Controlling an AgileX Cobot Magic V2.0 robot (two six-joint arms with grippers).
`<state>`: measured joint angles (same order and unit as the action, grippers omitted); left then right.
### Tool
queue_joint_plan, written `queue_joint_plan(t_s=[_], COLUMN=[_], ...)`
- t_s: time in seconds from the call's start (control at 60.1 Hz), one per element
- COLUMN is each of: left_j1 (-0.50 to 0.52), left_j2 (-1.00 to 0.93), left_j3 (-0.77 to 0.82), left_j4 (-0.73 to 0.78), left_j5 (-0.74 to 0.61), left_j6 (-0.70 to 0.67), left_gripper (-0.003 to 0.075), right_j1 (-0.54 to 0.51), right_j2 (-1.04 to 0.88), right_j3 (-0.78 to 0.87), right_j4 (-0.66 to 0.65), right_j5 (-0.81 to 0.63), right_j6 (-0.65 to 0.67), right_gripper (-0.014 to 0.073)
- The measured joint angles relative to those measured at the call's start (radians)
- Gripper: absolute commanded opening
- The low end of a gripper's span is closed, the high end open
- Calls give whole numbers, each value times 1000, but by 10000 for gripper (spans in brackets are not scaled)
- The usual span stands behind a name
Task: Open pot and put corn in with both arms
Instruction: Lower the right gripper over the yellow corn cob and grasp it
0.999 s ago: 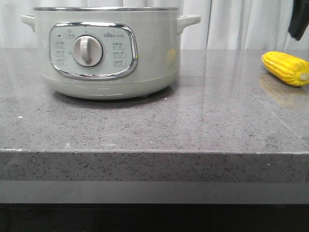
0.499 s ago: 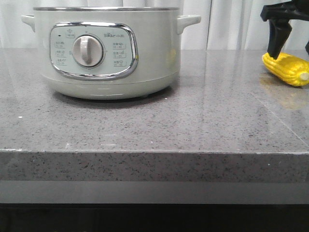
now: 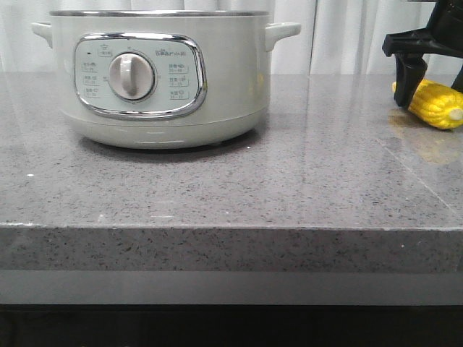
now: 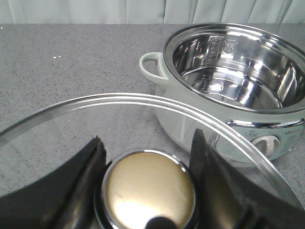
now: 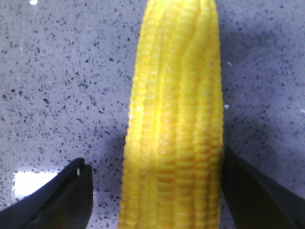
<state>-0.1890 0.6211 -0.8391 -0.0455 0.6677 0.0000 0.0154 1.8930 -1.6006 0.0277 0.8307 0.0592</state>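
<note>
The pot stands at the left of the counter with its top uncovered; the left wrist view shows its empty steel inside. My left gripper is shut on the round brass-coloured knob of the glass lid and holds it beside the pot; this gripper is out of the front view. The corn lies on the counter at the far right. My right gripper is open and straddles the corn, one finger clear of it, the other close against it.
The grey speckled counter runs to a front edge near the camera. A white curtain hangs behind. The right arm is partly cut off by the front view's right edge.
My right gripper has come down from the top right corner and now sits with its fingers on either side of the corn. The pot and corn have not moved.
</note>
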Motion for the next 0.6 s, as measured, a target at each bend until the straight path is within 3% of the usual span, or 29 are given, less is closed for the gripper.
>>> queue_joint_plan(t_s=[0.166,0.383,0.599], left_j1=[0,0,0], left_j2=[0,0,0], left_j3=[0,0,0], left_j4=[0,0,0], left_j5=[0,0,0], left_j6=[0,0,0], left_gripper=[263,263,263], right_j1=[0,0,0], right_j2=[8,10,10], right_j3=[0,-2,-13], right_j4=[0,-28,-28], right_j5=[2,21,44], right_j6=[0,0,0], right_gripper=[535,311,297])
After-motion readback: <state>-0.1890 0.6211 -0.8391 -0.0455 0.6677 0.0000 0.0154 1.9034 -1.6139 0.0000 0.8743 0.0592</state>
